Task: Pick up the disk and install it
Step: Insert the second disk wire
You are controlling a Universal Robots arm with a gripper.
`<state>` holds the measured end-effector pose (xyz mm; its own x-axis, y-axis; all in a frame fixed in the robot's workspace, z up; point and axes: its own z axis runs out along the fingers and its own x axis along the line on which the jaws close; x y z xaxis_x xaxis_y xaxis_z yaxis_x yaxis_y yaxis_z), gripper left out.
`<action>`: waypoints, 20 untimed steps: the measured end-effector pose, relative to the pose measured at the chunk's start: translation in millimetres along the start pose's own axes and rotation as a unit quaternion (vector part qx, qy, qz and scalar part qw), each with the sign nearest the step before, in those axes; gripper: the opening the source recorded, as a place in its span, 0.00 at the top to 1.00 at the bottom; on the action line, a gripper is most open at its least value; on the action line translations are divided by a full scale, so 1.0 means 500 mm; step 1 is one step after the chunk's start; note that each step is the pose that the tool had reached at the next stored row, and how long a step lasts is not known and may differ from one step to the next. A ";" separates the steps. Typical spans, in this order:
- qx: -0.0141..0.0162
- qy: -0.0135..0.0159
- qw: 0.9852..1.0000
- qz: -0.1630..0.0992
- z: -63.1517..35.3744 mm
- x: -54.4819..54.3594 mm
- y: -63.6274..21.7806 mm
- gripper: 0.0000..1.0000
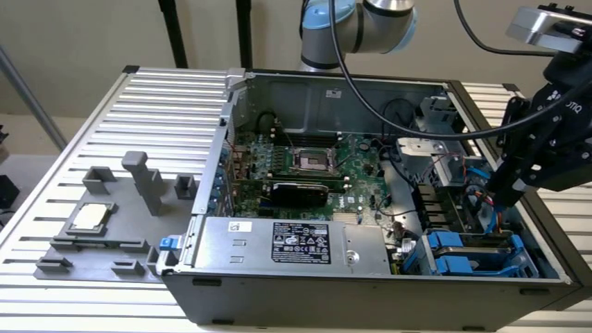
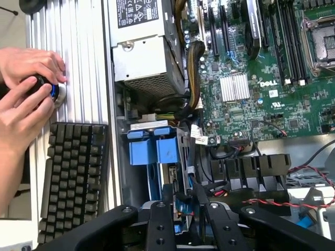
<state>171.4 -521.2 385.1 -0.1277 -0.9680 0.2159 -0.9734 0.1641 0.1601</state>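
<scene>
My gripper (image 1: pixel 504 198) hangs inside the open computer case (image 1: pixel 213 229), over the drive bay on the exterior view's right. In the wrist view its two black fingers (image 2: pixel 159 214) stand slightly apart on either side of a thin blue-edged part, the disk (image 2: pixel 183 206), seen edge-on low in the bay. Small gaps show between the fingers and that edge, so my gripper (image 2: pixel 184 189) is open around it. Most of the disk is hidden by the fingers and the bay.
Another blue drive carrier (image 2: pixel 154 149) sits in the bay beside the disk, by the power supply (image 1: pixel 277 243). Red and black cables (image 2: pixel 272 201) run close by. A person's hands (image 2: pixel 26 94) rest near a keyboard (image 2: pixel 73 178). A CPU chip (image 1: pixel 90 216) lies on a grey fixture.
</scene>
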 end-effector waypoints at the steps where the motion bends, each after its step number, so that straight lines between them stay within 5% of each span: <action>1: 0.000 0.004 1.000 0.001 0.001 0.000 0.000 0.71; 4: 0.002 0.012 1.000 0.002 0.008 -0.003 -0.001 0.71; 11: 0.002 0.018 1.000 0.004 0.014 -0.009 -0.001 0.71; 15: 0.003 0.023 1.000 0.005 0.014 -0.011 -0.001 0.80; 20: 0.003 0.025 1.000 0.005 0.015 -0.010 0.005 0.83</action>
<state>168.2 -517.2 377.3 -0.1276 -0.9558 0.2650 -0.9734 0.1720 0.1514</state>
